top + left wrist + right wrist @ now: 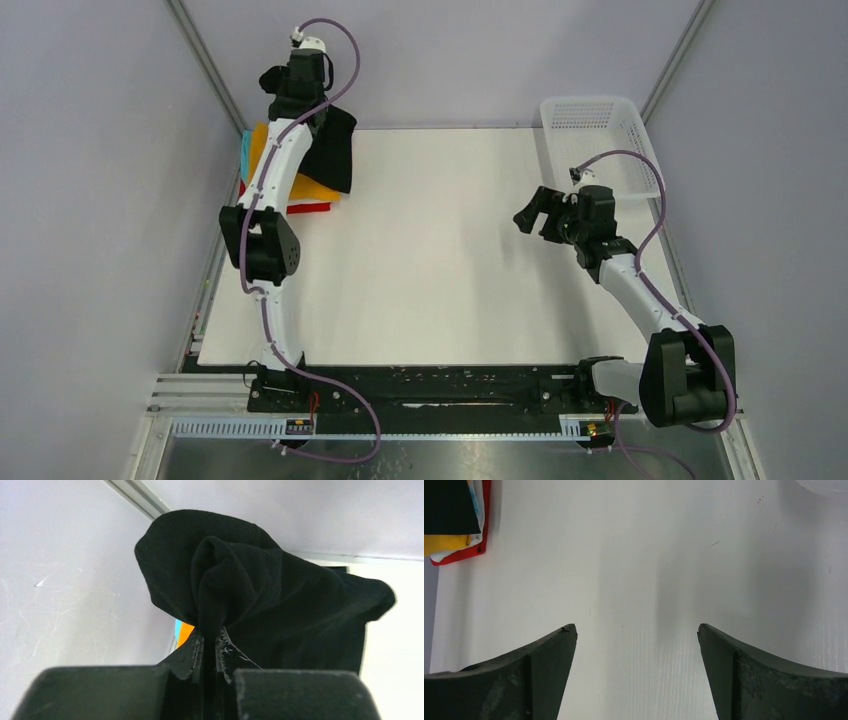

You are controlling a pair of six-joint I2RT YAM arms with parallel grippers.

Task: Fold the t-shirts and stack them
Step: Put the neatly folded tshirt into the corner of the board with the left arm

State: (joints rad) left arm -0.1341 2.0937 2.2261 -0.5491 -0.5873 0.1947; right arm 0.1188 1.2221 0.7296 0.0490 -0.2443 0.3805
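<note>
Pinching the black shirt (280, 600), the left gripper (210, 636) holds it over the stack (312, 192). The right gripper (636, 630) has spread jaws.

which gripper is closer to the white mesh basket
Right. The right gripper hangs open just beside the basket, at its near-left side; the left gripper is across the table at the far left, shut on the black t-shirt.
</note>
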